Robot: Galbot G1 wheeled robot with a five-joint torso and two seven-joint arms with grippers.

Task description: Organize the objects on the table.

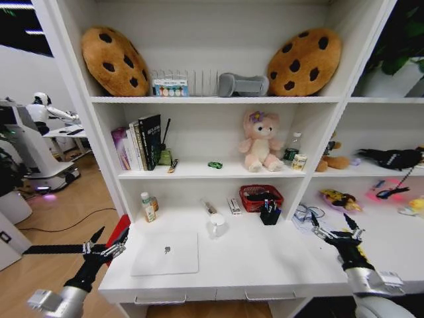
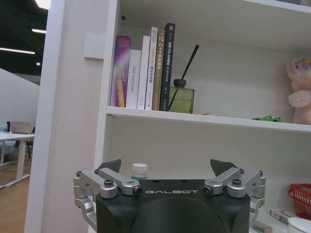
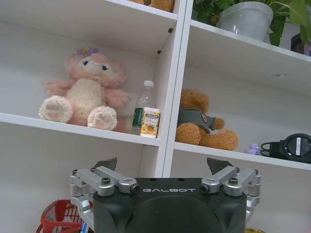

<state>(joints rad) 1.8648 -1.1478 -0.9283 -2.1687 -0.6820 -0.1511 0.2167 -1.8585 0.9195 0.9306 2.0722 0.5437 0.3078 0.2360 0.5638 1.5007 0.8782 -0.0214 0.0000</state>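
Left end effector (image 1: 106,240) spread wide, empty, beside table (image 1: 265,265) edge, right end effector (image 1: 336,228) likewise, above desktop

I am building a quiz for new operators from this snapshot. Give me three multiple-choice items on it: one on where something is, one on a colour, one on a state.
1. Where does the silver laptop lie?
A. on the white desk top, toward its left end
B. on the shelf beside the books
C. inside the red basket

2. What colour is the small toy car on the middle shelf?
A. red
B. green
C. blue

3. How do the left gripper and the right gripper stand?
A. both shut on pens
B. left holds the laptop, right is open
C. both open and holding nothing

Key:
1 A: the laptop lies closed and flat on the desk top, to the right of the left gripper.
2 B: the car reads green in the head view and the left wrist view.
3 C: both wrist views show spread fingers with nothing between them.
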